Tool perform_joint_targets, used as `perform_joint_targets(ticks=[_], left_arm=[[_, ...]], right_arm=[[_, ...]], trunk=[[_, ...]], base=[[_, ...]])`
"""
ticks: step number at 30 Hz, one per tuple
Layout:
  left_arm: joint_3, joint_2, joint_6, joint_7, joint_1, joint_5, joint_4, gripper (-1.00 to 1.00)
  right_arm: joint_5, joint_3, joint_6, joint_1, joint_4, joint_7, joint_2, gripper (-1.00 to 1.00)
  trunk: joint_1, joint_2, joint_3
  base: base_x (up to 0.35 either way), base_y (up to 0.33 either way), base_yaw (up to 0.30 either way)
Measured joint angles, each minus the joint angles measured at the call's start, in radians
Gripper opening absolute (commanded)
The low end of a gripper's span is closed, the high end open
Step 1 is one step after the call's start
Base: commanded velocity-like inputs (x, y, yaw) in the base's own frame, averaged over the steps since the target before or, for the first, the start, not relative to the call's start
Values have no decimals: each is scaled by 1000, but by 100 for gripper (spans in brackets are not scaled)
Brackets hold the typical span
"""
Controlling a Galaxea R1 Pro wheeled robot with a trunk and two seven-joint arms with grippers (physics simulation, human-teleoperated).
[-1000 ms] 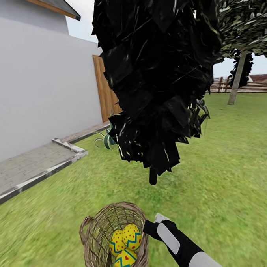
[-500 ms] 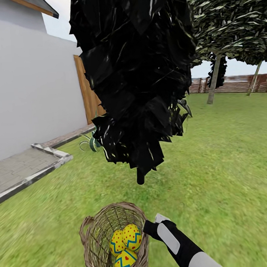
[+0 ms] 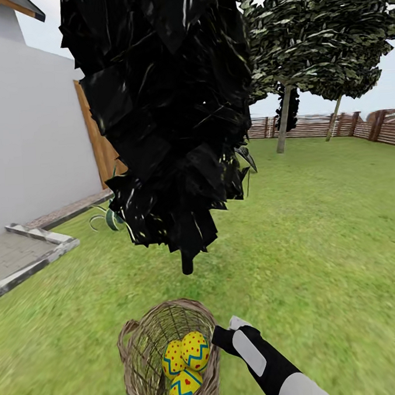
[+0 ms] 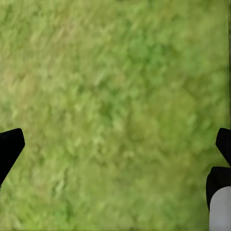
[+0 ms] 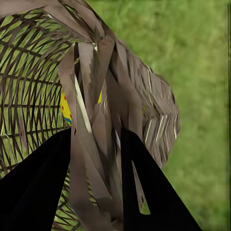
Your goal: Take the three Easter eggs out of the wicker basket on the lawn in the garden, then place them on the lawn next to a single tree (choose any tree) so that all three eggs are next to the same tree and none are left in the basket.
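Lawn (image 3: 334, 236) takes most of the head view, from mid frame down to the bottom edge. Grey house wall (image 3: 24, 132) at upper left; paved strip (image 3: 20, 258) below it at left. Black cypress (image 3: 162, 106) hangs large over the upper centre, its stub of trunk meeting the grass just above the basket. Tree (image 3: 284, 119) with leafy crown at upper right, slat fence (image 3: 316, 126) behind it.

Basket (image 3: 137, 353) at bottom centre-left of the head view. Three eggs (image 3: 195, 349) lie inside, clustered and touching, toward its right side.

Right gripper (image 3: 221, 338) at bottom centre, at the basket's right rim. In the right wrist view its two black fingers (image 5: 33, 192) straddle the braided rim (image 5: 101, 159), clamped on it; a yellow patch of egg (image 5: 65, 109) shows through the weave.

Left gripper (image 4: 115, 159) in the left wrist view: fingers wide apart at either edge of the frame, grass between, holding nothing.
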Motion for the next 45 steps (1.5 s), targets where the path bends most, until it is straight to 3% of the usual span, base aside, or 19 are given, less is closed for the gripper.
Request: perform_joint_targets(ticks=[36,45], left_arm=[[-1,0,-4,0,0,-1,0,100],[-1,0,-4,0,0,-1,0,100]], right_arm=[[0,0,0,0,1,0,0,-100],[-1,-9,-1,3,2,0,0,-100]], trunk=[[0,0,0],[0,0,0]], base=[[0,0,-283],[0,0,-37]])
